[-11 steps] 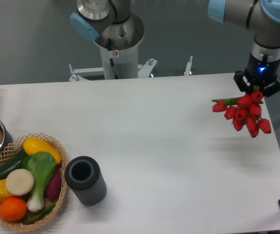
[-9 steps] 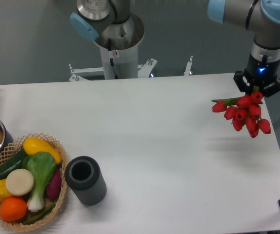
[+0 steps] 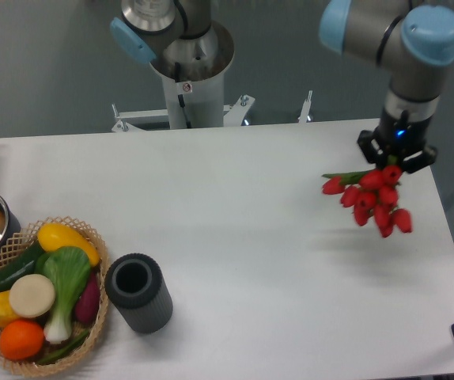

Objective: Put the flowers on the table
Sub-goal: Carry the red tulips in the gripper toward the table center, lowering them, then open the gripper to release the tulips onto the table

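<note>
Fingers (image 3: 396, 158) clamped on flowers (image 3: 371, 202), blooms hanging just below, above table (image 3: 235, 237)

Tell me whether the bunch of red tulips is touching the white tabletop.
Apart. The fixed camera shows the red tulips hanging from the gripper, with their soft shadow cast separately on the white tabletop below.

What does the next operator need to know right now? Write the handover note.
Tool: shut on the flowers, holding them by the stems with the blooms hanging down.
Flowers: in the air over the right end of the table, not touching it; a faint shadow lies on the surface below them.
Done: bunch gripped and carried over the tabletop.
Left: lower it to the surface, open the tool, pull back.
Basket and dark cylinder sit far left, out of the way.
</note>
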{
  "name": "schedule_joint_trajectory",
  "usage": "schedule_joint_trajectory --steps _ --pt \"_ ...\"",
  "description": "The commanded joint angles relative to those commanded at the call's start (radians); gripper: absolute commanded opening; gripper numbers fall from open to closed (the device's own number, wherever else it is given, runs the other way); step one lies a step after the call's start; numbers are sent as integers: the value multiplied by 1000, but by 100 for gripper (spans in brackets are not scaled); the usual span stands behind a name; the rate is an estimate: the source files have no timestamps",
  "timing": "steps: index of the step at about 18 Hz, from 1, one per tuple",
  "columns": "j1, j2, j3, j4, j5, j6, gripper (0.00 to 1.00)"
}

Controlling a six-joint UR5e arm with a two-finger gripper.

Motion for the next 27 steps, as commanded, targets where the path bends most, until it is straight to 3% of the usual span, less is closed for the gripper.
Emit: schedule_joint_trajectory --steps 4,6,8,13,14,15,21,27 --pt "-109 -58 -2 78 69 -112 6" --pt "-120 -80 3 109 68 -160 8" --pt "-155 -88 18 112 68 -195 13" --pt "-158 -85 21 114 48 -212 25" --pt "-158 -85 23 117 42 -212 35" --pt "-158 -88 23 127 43 -203 97" --pt "-151 -68 11 153 54 -200 100" --pt "-66 -37 21 180 46 -125 100"
